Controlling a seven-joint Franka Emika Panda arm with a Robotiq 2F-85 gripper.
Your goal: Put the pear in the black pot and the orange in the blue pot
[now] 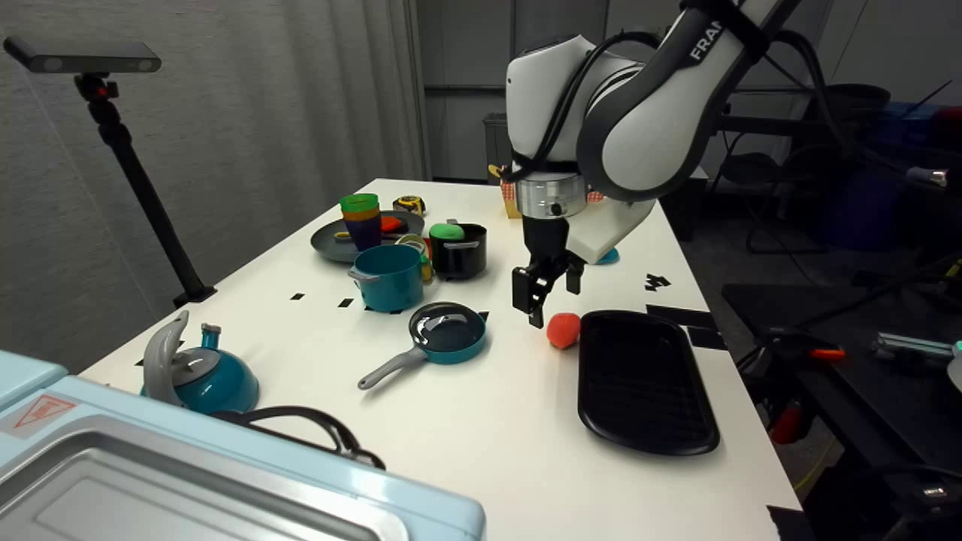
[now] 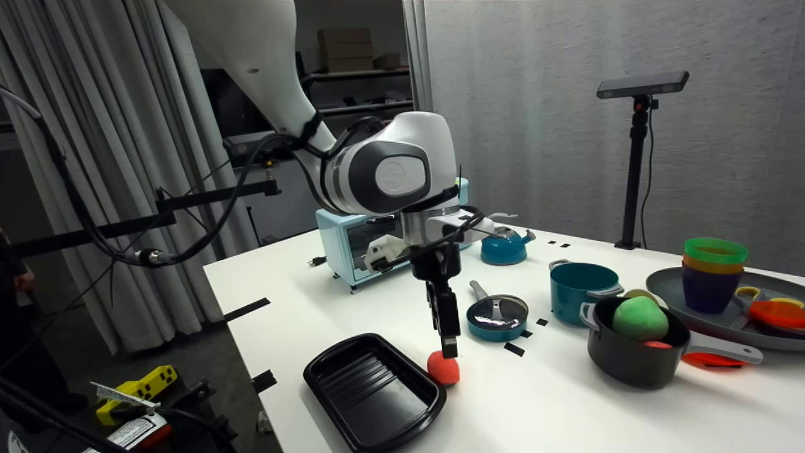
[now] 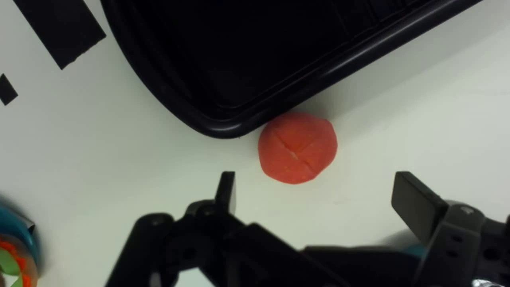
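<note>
Grey curtain (image 1: 225, 135) hangs behind a white table (image 1: 488, 443) in an exterior view; from left to right stand a teal kettle (image 1: 222, 382), the blue pot (image 1: 388, 282) and the black pot (image 1: 462, 263), a green rounded fruit (image 1: 446, 231) inside the black one. Farther right, the gripper (image 3: 320, 193), its jaws spread apart in the wrist view, hangs near a red-orange fruit (image 1: 564, 330) lying on the table just beside a black tray (image 1: 639, 376); which fruit each is, I cannot tell.

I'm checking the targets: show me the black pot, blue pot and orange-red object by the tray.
Black pot (image 2: 631, 360): in an exterior view, outer wall.
Blue pot (image 1: 388, 290): in an exterior view, outer wall.
Orange-red object (image 3: 297, 148): wrist view, middle of upper surface.
</note>
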